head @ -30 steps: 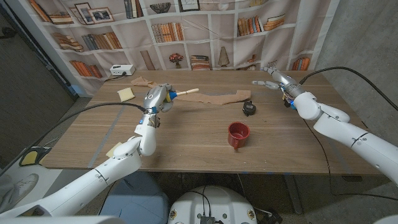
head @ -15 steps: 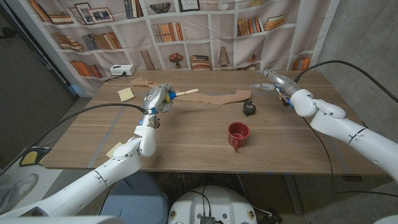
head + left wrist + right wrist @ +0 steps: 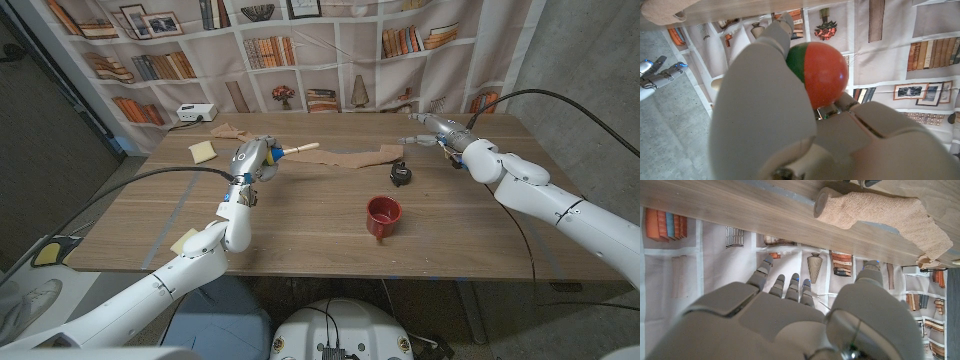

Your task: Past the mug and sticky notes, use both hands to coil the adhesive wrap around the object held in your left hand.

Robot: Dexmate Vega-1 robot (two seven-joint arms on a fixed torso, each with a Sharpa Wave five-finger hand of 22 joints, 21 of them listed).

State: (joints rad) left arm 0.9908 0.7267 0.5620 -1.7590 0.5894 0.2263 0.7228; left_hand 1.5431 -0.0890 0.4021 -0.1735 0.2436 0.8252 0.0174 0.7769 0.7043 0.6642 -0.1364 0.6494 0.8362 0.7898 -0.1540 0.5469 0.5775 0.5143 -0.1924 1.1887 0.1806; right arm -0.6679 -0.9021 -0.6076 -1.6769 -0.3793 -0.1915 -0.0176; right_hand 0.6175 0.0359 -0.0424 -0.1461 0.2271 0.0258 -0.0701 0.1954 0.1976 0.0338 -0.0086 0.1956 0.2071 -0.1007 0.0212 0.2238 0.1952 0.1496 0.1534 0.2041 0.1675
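Observation:
My left hand [image 3: 251,158] is raised over the far left of the table and grips a toy with a pale wooden handle [image 3: 303,147] that pokes out to the right. The toy's red and green ball [image 3: 817,70] sits between that hand's fingers [image 3: 765,115]. The tan adhesive wrap [image 3: 362,157] lies as a loose strip on the table just right of the handle; its rolled end [image 3: 880,210] faces my right hand. My right hand [image 3: 431,129] hovers past the strip's right end, fingers [image 3: 786,287] spread and holding nothing.
A red mug [image 3: 383,216] stands in the middle front. A small black object [image 3: 400,174] lies by the wrap's right end. Yellow sticky notes [image 3: 203,151] and another tan scrap [image 3: 232,131] lie at the far left, with a white box [image 3: 197,113] behind them.
My right arm has drifted left and a little farther back, bringing its hand nearer the wrap's right end. The left hand and the toy have stayed put.

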